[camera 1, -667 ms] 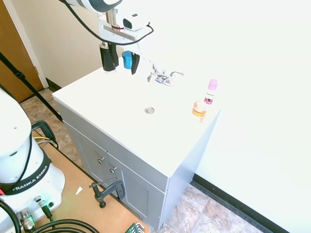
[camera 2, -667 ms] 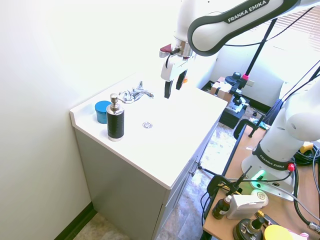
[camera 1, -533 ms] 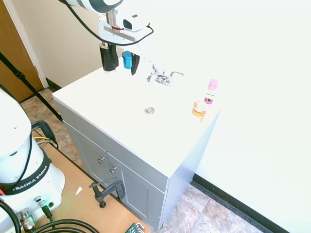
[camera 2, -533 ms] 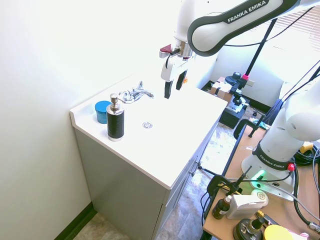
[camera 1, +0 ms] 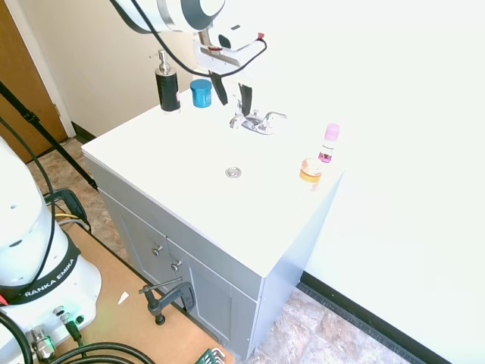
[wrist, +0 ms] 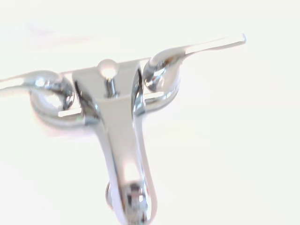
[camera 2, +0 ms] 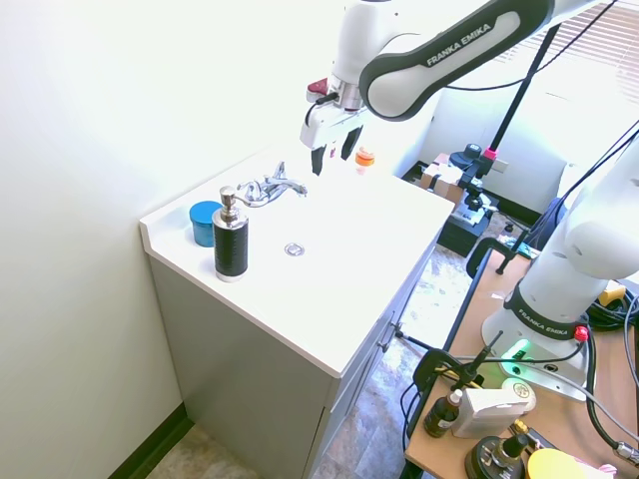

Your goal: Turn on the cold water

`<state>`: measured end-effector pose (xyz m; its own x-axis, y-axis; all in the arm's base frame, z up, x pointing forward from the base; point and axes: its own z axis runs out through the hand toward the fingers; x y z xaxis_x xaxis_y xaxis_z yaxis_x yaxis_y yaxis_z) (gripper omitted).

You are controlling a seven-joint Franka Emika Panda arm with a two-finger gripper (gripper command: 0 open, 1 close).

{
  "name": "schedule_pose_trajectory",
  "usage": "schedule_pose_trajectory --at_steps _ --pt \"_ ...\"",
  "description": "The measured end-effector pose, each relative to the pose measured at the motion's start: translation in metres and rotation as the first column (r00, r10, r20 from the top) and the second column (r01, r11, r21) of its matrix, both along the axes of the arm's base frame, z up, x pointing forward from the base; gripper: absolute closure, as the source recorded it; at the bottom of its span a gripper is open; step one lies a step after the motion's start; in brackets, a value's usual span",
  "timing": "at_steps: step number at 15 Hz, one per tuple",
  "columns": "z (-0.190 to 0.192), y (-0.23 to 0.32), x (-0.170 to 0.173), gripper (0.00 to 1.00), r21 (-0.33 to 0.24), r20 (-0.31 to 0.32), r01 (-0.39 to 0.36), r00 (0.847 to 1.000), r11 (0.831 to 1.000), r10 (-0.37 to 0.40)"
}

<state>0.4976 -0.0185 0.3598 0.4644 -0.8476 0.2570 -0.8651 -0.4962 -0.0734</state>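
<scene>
A small chrome faucet (camera 1: 254, 121) (camera 2: 270, 187) stands at the back of the white sink top, with a short spout and two alike lever handles pointing outward. No water shows at the spout. My gripper (camera 1: 233, 92) (camera 2: 331, 153) hangs open just above and slightly in front of the faucet, touching nothing. The wrist view looks straight down on the faucet (wrist: 117, 117), with one lever handle (wrist: 197, 49) stretching one way and the other handle (wrist: 33, 83) the opposite way.
A black soap pump bottle (camera 1: 167, 85) (camera 2: 231, 239) and a blue jar (camera 1: 201, 92) (camera 2: 205, 222) stand at one back corner. A pink-capped bottle (camera 1: 330, 142) and an orange jar (camera 1: 310, 170) sit near the other end. The drain (camera 1: 233, 173) lies in front of the faucet.
The arm has swung from in front of the soap pump and blue jar over to the faucet. Its fingers stay open.
</scene>
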Motion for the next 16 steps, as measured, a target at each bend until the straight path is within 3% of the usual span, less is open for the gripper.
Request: schedule_pose_trajectory --at_steps 5,9,16 --pt "-0.004 -0.015 0.062 0.00 -0.058 0.071 0.071 0.995 0.996 -0.066" --pt "-0.025 -0.029 0.102 0.00 -0.089 0.076 0.093 0.993 0.992 -0.087" --pt "-0.047 -0.054 0.128 0.00 -0.122 0.064 0.127 0.991 0.984 -0.120"
